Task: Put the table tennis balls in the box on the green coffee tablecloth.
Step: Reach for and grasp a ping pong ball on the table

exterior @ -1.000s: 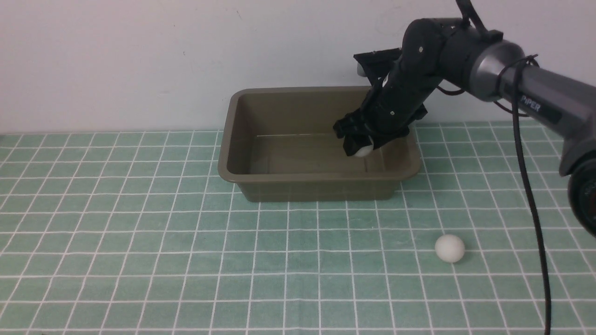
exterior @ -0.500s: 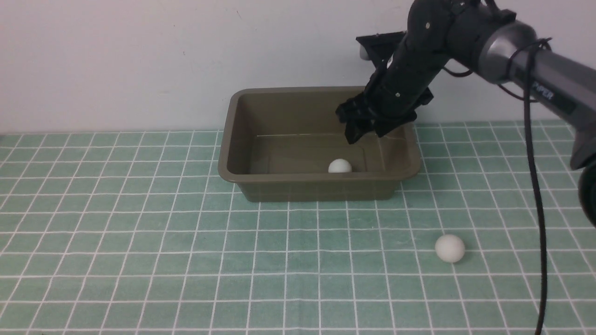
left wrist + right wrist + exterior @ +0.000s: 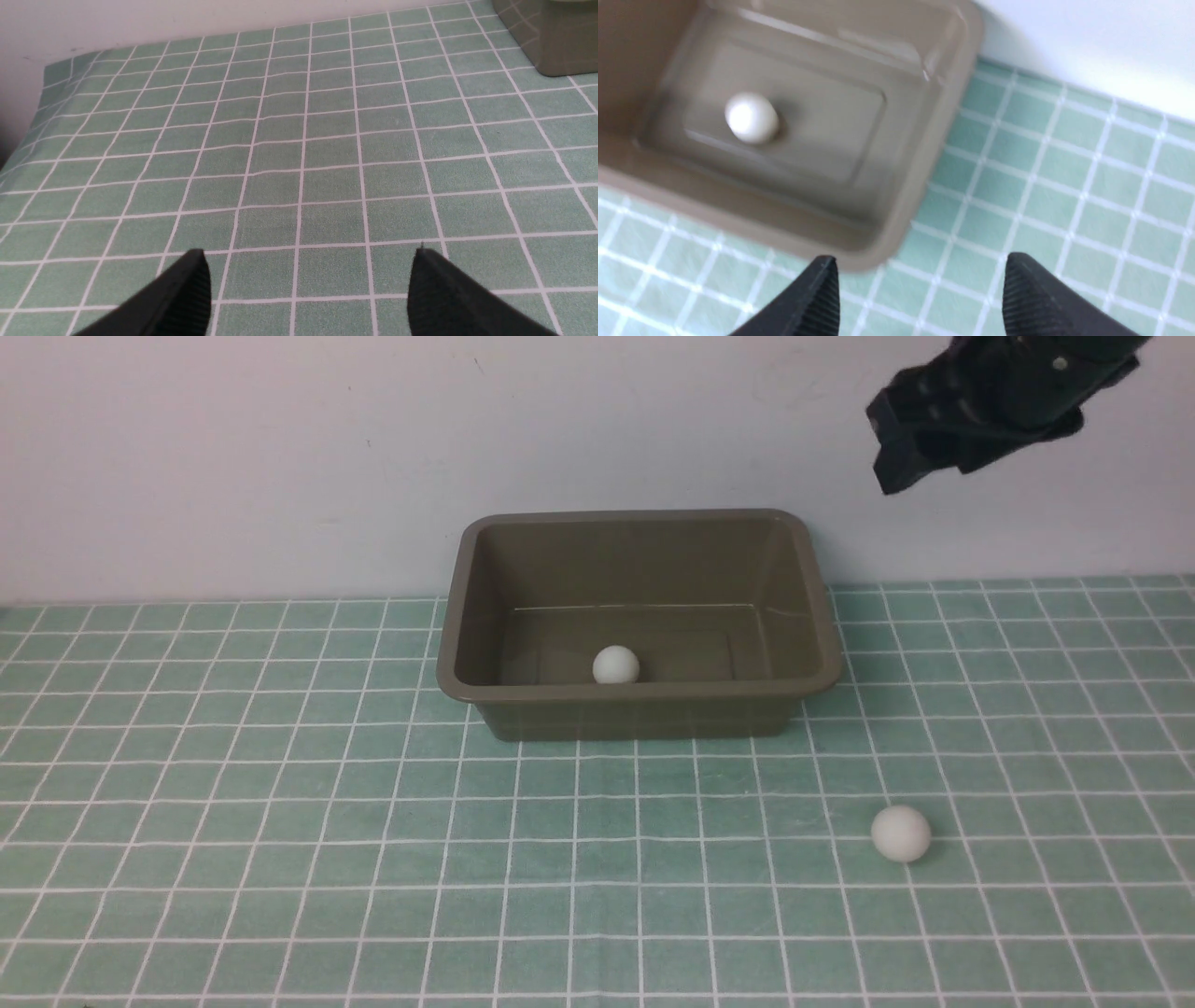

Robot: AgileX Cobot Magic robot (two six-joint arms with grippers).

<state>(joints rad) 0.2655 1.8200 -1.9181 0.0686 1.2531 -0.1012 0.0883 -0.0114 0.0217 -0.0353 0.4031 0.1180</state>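
Note:
The olive box (image 3: 467,677) stands on the green checked tablecloth (image 3: 280,803) at the back middle. One white ball (image 3: 616,665) lies inside it near the front wall; the right wrist view shows it too (image 3: 752,117) in the box (image 3: 924,154). The second white ball (image 3: 901,833) lies on the cloth to the front right of the box. My right gripper (image 3: 910,453) hangs high above and right of the box, open and empty (image 3: 920,268). My left gripper (image 3: 308,261) is open and empty over bare cloth; it does not show in the front view.
A white wall runs behind the table. The cloth's left edge (image 3: 44,77) shows in the left wrist view, and the box's corner (image 3: 560,46) sits far from the left gripper.
My right gripper let go of the ball inside the box, then rose and swung to the upper right. The ball rolled left along the box floor. The other ball has not moved.

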